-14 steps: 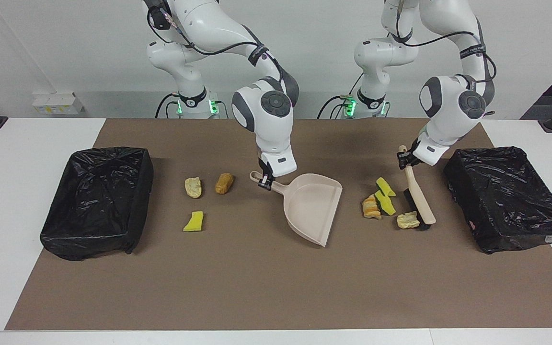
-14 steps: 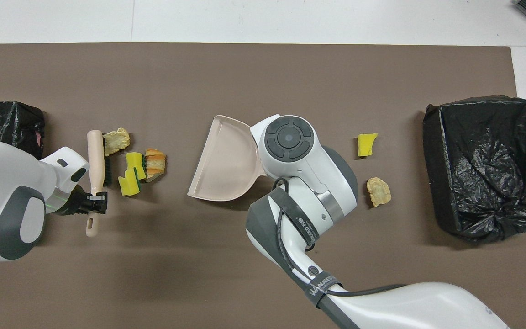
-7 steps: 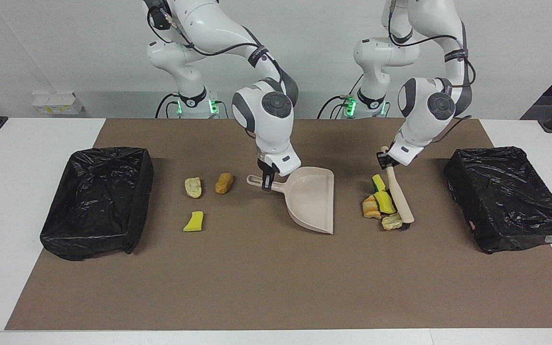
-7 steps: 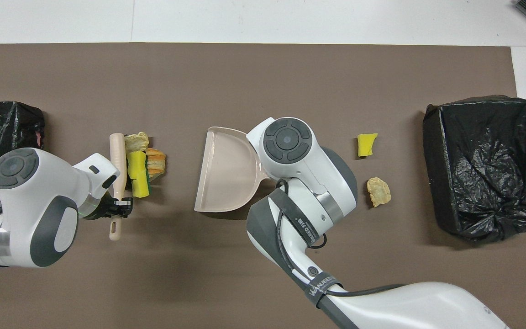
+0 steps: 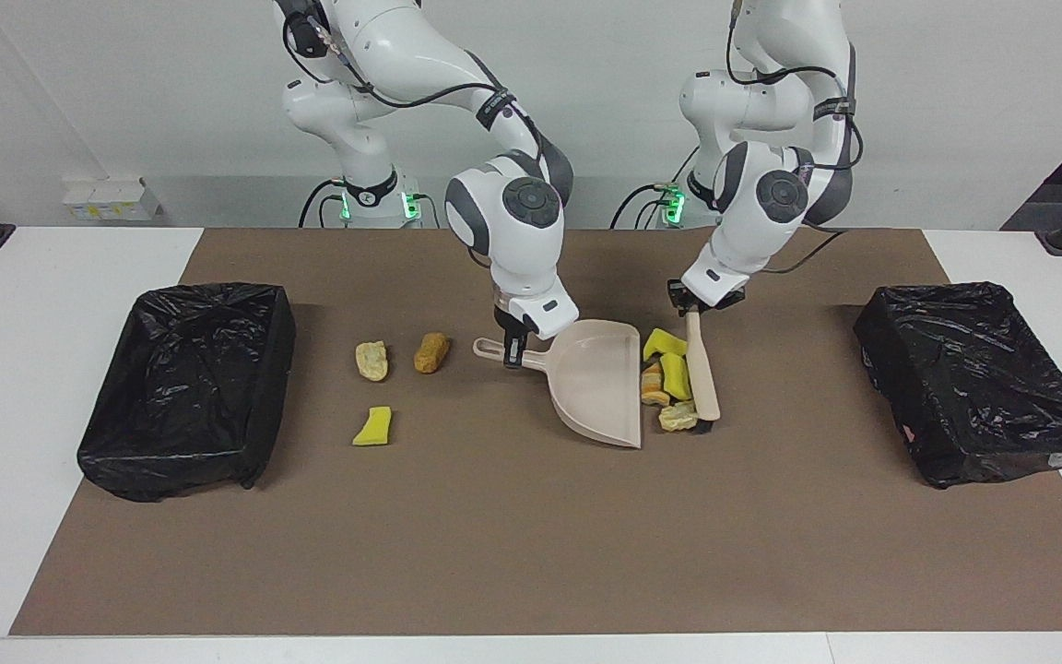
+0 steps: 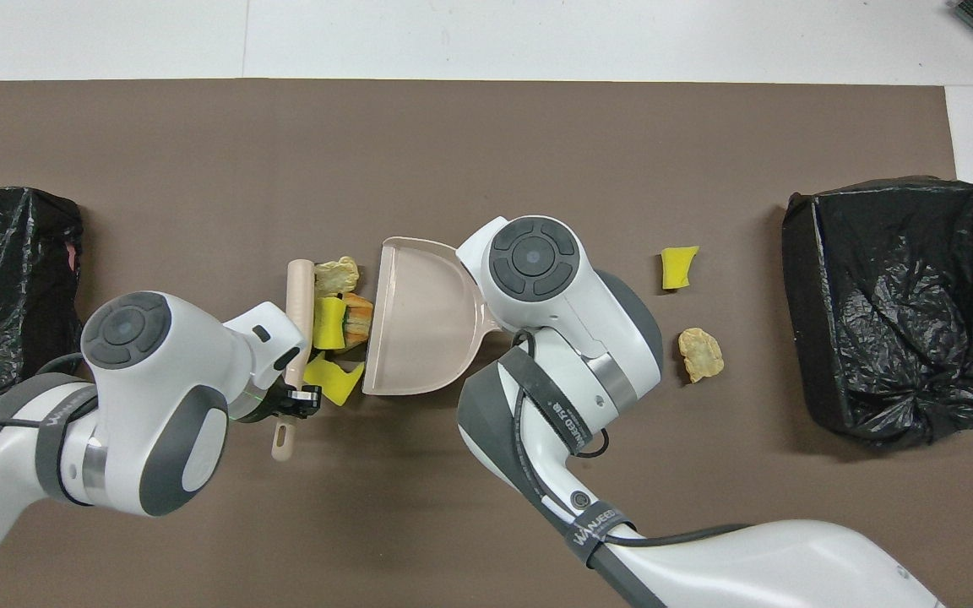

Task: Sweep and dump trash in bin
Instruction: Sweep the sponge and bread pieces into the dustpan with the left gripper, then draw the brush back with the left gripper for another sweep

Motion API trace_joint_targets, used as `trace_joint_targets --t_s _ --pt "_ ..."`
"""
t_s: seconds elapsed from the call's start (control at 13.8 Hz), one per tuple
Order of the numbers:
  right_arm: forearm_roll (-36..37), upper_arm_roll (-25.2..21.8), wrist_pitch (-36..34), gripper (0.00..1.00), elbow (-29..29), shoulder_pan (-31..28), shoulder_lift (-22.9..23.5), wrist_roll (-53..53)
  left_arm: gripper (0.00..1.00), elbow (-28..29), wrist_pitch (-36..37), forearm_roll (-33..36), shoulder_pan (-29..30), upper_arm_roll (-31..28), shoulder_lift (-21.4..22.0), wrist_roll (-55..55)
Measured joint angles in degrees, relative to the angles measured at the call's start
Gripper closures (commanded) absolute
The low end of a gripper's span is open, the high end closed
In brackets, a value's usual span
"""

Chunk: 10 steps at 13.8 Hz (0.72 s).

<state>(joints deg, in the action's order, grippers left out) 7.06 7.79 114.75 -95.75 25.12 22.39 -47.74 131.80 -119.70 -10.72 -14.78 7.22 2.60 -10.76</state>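
Dustpan: smooth beige plastic, slight sheen. Brush: handle same smooth beige plastic look, bristles dark, matt. Trash scraps beside the dustpan: porous foam or sponge, rough torn edges, matt; yellow, tan, orange. Three more scraps toward the right arm's end, same spongy look. Two bins lined with thin black plastic film, crinkled, glossy. Mat: brown, matt, flat, paper or card look. Tabletop: white, smooth. Arm shells: glossy white plastic, grey joint caps.

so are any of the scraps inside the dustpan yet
No, the dustpan is bare inside, and the four scraps pushed by the brush lie on the mat beside its open edge.
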Motion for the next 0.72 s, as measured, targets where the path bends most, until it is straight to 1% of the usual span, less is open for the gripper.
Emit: trace_joint_targets --t_s 0.14,0.36,0.58,0.72 --pt "0.38 -0.15 0.00 1.00 -0.03 -0.37 0.00 -1.60 1.00 -0.03 -0.34 -2.86 -2.28 -0.04 0.26 -0.64" --pt "0.52 -0.14 0.01 1.00 -0.02 -0.71 0.00 -2.68 1.00 -0.39 -0.41 -10.33 -3.24 -0.01 0.47 -0.72" --pt "0.77 -0.10 0.02 1.00 -0.02 -0.71 0.00 -2.68 1.00 -2.11 0.07 -12.04 -3.11 -0.69 0.67 -0.72" --pt "0.83 -0.10 0.02 1.00 -0.03 -0.71 0.00 -2.74 1.00 -3.47 2.58 -12.09 -2.11 -1.23 1.38 -0.72"
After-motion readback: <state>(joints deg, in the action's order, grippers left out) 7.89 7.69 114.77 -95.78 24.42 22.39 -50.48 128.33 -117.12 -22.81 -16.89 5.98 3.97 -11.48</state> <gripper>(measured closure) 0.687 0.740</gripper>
